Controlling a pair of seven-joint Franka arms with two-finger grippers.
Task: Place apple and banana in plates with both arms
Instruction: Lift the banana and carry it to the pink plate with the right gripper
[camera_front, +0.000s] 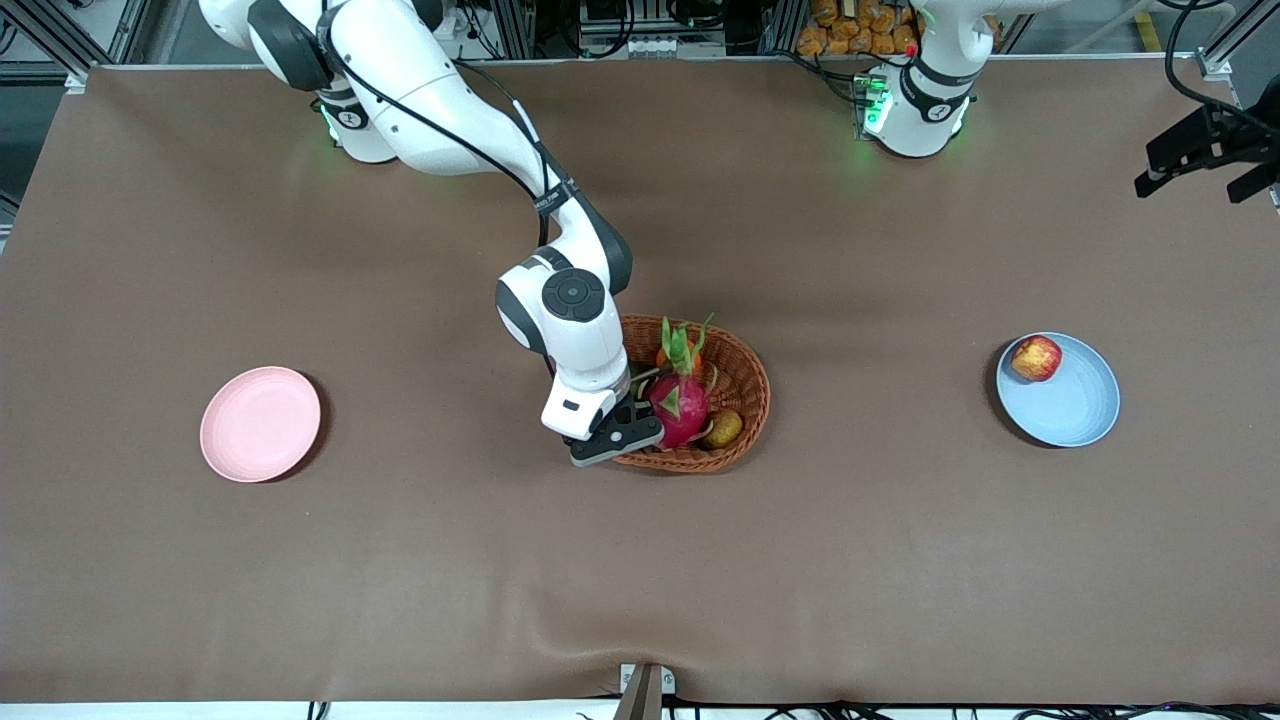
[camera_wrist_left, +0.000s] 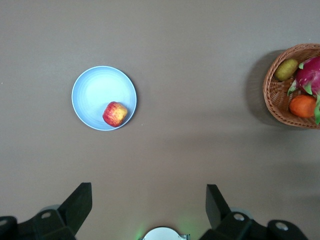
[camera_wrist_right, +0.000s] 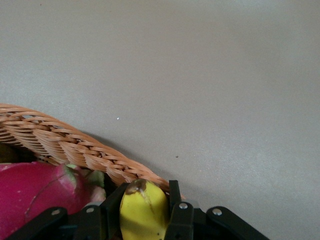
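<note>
Right wrist view: yellow, brown-tipped banana

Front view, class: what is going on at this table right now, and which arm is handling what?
The right gripper is down in the wicker basket, its fingers shut on the banana beside the dragon fruit. The apple already lies in the blue plate. The pink plate toward the right arm's end holds nothing yet. The left gripper waits, open, high above the table.
</note>
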